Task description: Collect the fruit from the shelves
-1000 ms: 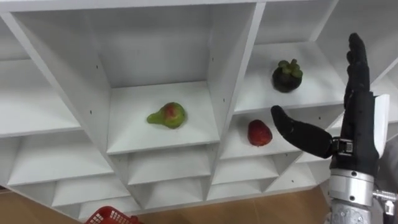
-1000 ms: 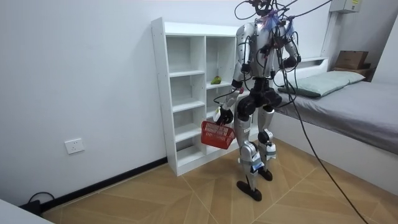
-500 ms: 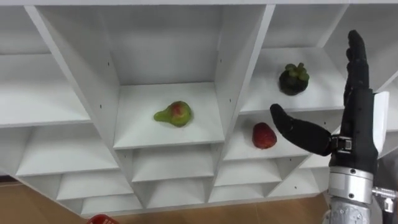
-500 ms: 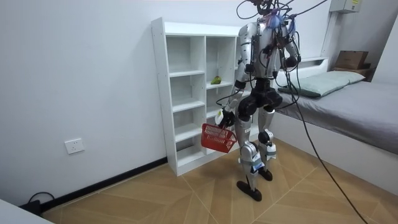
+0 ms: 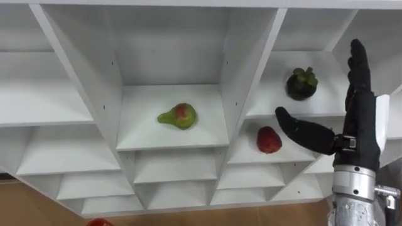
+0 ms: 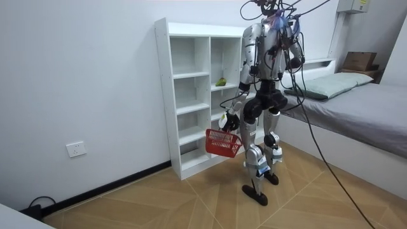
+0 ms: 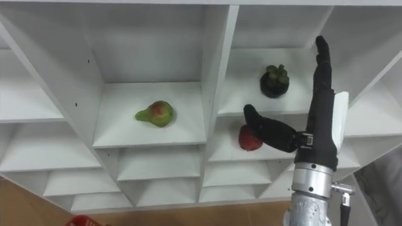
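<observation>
The white closet (image 5: pixel 248 69) is split by upright dividers into open compartments. A green pear with a red blush (image 5: pixel 178 116) lies on a shelf in a middle column. In the column to its right a dark mangosteen (image 5: pixel 301 84) sits on one shelf and a red fruit (image 5: pixel 269 140) on the shelf just below.

You are working in a home bedroom: a bed (image 6: pixel 369 114) with a grey cover and a pillow (image 6: pixel 332 84) is lying along the room view's right, a white open-shelved closet (image 6: pixel 191 95) is standing against the plain white wall (image 6: pixel 76 76), a socket (image 6: pixel 75 149) is sitting low on it, and herringbone wood flooring (image 6: pixel 191 203) is running underneath.
</observation>
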